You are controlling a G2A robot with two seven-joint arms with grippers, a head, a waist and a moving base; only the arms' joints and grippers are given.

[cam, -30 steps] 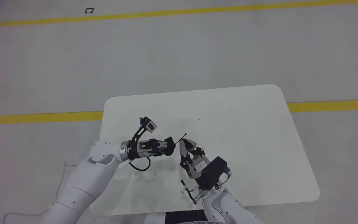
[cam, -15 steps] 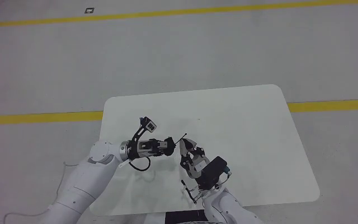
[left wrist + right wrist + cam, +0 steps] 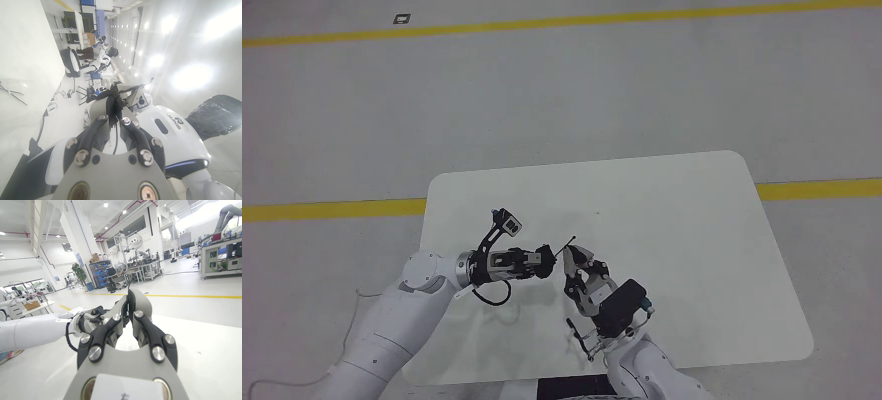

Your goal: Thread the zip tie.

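Note:
A thin black zip tie (image 3: 566,246) is held in the air over the white table (image 3: 692,200), near its front left part. My left gripper (image 3: 547,259) comes in from the left and is shut on one end of the tie; in the left wrist view its fingertips (image 3: 114,94) pinch a black bundle, with the strap (image 3: 132,89) running on past them. My right gripper (image 3: 572,262) stands right beside it, almost touching, and is shut on the tie. The strap (image 3: 129,284) pokes up from between its shut fingers (image 3: 128,294).
Bare tabletop (image 3: 189,342) stretches to the right and back of the grippers. A tiny dark speck (image 3: 595,211) lies on it behind them. The table's front edge (image 3: 692,362) is close to both arms. Yellow floor lines (image 3: 332,209) run beyond the table.

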